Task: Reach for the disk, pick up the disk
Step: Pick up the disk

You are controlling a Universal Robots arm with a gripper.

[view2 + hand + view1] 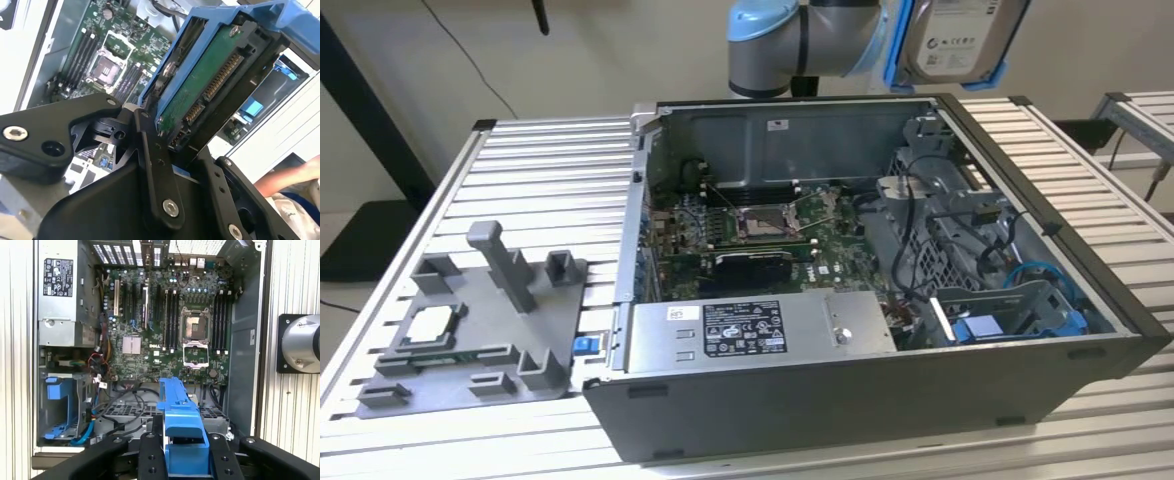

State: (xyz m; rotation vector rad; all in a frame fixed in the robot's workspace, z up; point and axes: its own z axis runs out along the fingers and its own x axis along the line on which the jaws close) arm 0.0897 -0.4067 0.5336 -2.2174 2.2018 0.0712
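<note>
The hand [165, 150] is clenched on the disk [210, 75], whose bright blue carrier and green circuit-board underside sit between the black fingers [155, 170] in the second wrist view. In the first wrist view the blue carrier [182, 432] shows edge-on between the two black fingers [150, 457], hanging above the open computer case [242, 340].

In the exterior view the disk [961, 40] is lifted well clear of the case — it hangs at about 1 o'clock from the case's middle, up by the grey-and-blue arm [787, 40], its white rectangular label facing the camera and the blue frame showing along its sides.

The case [854, 400] lies on its side on the slatted metal table [520, 180], lid off. Inside it, the green motherboard [761, 225] with its bare processor socket [195, 327] lies near the middle; the large grey metal box with a black-and-white sticker [747, 330] sits at about 6 o'clock from the motherboard, against the near wall. A drive bay with blue plastic parts [1001, 315] is at about 4 o'clock in the case.

At 9 o'clock from the case, on the table, stands a grey fixture plate [480, 330] — a small flat square silver-white chip [427, 325] rests on it
</note>
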